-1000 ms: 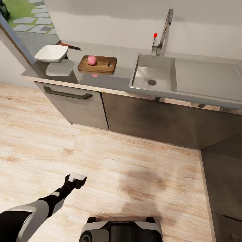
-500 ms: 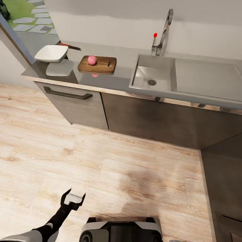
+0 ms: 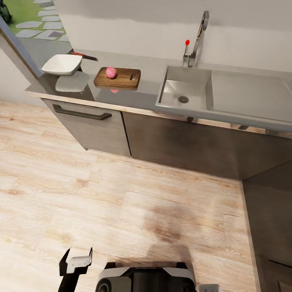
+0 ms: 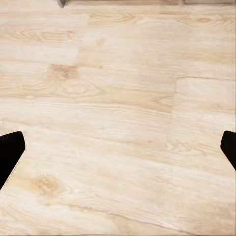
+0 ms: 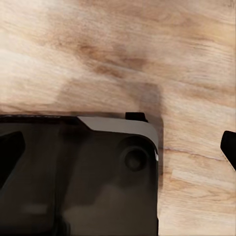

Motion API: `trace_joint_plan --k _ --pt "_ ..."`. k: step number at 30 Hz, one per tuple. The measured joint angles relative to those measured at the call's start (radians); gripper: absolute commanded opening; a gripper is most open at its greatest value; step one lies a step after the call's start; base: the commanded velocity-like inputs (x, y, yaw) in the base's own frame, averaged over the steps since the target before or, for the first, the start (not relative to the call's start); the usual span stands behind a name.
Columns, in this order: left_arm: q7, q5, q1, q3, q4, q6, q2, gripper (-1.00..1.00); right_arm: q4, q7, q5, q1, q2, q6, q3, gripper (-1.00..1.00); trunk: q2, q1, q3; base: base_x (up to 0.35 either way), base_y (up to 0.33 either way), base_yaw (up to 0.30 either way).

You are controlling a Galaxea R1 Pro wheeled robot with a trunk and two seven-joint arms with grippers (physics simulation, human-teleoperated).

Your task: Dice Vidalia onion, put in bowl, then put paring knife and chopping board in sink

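My left gripper [image 3: 76, 259] at frame bottom left, low over floor, jaws wide, empty. Right gripper [image 5: 118, 142] over robot base, fingertips far apart, empty. Upper left on countertop [image 3: 150, 77]: Vidalia onion [image 3: 110, 72] on chopping board [image 3: 118, 78], out of sink [image 3: 182, 91]. Paring knife [image 3: 84, 56] behind bowl [image 3: 62, 64]. I judge: drive closer, square up to board, grip knife by red handle.

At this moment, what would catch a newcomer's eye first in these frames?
The pink onion sitting on the wooden board, left of the steel sink, stands out on the grey countertop. A white bowl sits at the counter's left end with the knife behind it. The left gripper hangs low over the plank floor, fingers apart.
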Motion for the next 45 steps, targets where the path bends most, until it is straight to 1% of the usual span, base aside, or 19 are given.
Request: trace_joint_plan --k 1,2,3,4,5,11,15,20,21,22,23,25,28,33,34,35,37,39,45 --pt "0.025 0.000 0.001 0.000 0.000 0.000 -0.008 1.00 0.001 0.000 0.000 0.000 -0.001 -0.002 0.000 1.00 0.000 0.000 0.000 0.000 0.000 0.000" --pt "0.038 0.001 0.002 0.000 0.000 0.000 -0.011 1.00 0.001 0.000 0.000 0.000 -0.002 -0.003 0.000 1.00 0.000 0.000 0.000 0.000 0.000 0.000" --pt "0.057 0.001 0.003 0.000 0.001 0.000 -0.016 1.00 0.002 0.000 0.000 0.000 -0.008 -0.005 0.000 1.00 0.000 0.000 0.000 0.000 0.000 0.000" --pt "0.079 0.001 0.007 0.000 0.000 0.000 -0.021 1.00 0.002 0.000 -0.001 0.000 -0.025 -0.006 0.000 1.00 0.000 0.000 0.000 0.000 0.000 0.000" --pt "0.085 0.001 0.008 0.000 0.000 0.000 -0.023 1.00 0.002 0.000 -0.001 0.000 -0.032 -0.006 0.000 1.00 0.000 0.000 0.000 0.000 0.000 0.000" --pt "0.094 0.001 0.010 0.000 0.000 0.006 -0.025 1.00 0.004 0.000 -0.001 0.001 -0.041 -0.007 0.000 1.00 0.000 0.000 0.000 0.000 0.001 0.000" --pt "0.091 0.000 0.010 0.001 -0.002 0.099 -0.027 1.00 0.006 0.000 -0.002 0.000 -0.044 -0.007 0.000 1.00 0.000 0.000 0.000 0.000 0.158 0.000" --pt "0.091 0.000 0.010 0.002 -0.003 0.127 -0.025 1.00 0.027 0.000 -0.003 0.000 -0.044 -0.007 0.000 1.00 0.000 0.000 0.000 0.000 0.279 0.000" --pt "0.091 0.000 0.010 0.002 -0.003 0.129 -0.025 1.00 0.046 0.000 -0.003 0.001 -0.044 -0.007 0.000 1.00 0.000 0.000 0.000 0.000 0.297 0.000" --pt "0.091 0.000 0.010 0.002 -0.003 0.130 -0.025 1.00 0.089 0.000 -0.003 0.001 -0.044 -0.007 0.000 1.00 0.000 0.000 0.000 0.000 0.297 0.000" --pt "0.091 0.000 0.010 0.002 -0.003 0.131 -0.025 1.00 0.108 0.001 -0.003 0.000 -0.044 -0.007 0.000 1.00 0.000 0.000 0.000 0.000 0.298 0.000" --pt "0.091 0.000 0.010 0.002 -0.003 0.132 -0.025 1.00 0.183 0.000 -0.004 0.000 -0.043 -0.007 0.000 1.00 0.000 0.000 0.000 0.000 0.299 0.000" --pt "0.091 0.000 0.010 0.002 -0.003 0.133 -0.025 1.00 0.271 0.001 -0.004 0.000 -0.041 -0.007 0.000 1.00 0.000 0.000 0.000 0.000 0.300 0.000" --pt "0.091 0.000 0.010 0.002 -0.003 0.133 -0.025 1.00 0.388 0.001 -0.005 0.000 -0.038 -0.005 0.001 1.00 0.000 0.000 0.000 0.000 0.300 0.000" --pt "0.091 0.000 0.010 0.002 -0.003 0.133 -0.025 1.00 0.432 0.002 -0.005 0.001 -0.037 -0.005 0.000 1.00 0.000 0.000 0.000 0.000 0.300 0.000" --pt "0.091 0.000 0.010 0.002 -0.003 0.133 -0.025 1.00 0.448 0.002 -0.005 0.001 -0.036 -0.005 0.001 1.00 0.000 0.000 0.000 0.000 0.300 0.000" --pt "0.091 0.000 0.010 0.002 -0.003 0.134 -0.025 1.00 0.514 0.002 -0.005 0.001 -0.035 -0.004 0.001 1.00 0.000 0.000 0.000 0.000 0.300 0.000" --pt "0.091 0.000 0.010 0.002 -0.003 0.136 -0.025 1.00 0.533 0.002 -0.006 0.001 -0.034 -0.003 0.001 1.00 0.000 0.000 0.000 0.000 0.300 0.000" --pt "0.091 0.000 0.010 0.002 -0.003 0.145 -0.025 1.00 0.546 0.002 -0.006 0.001 -0.034 -0.005 0.000 1.00 0.000 0.000 0.000 0.000 0.300 0.000"
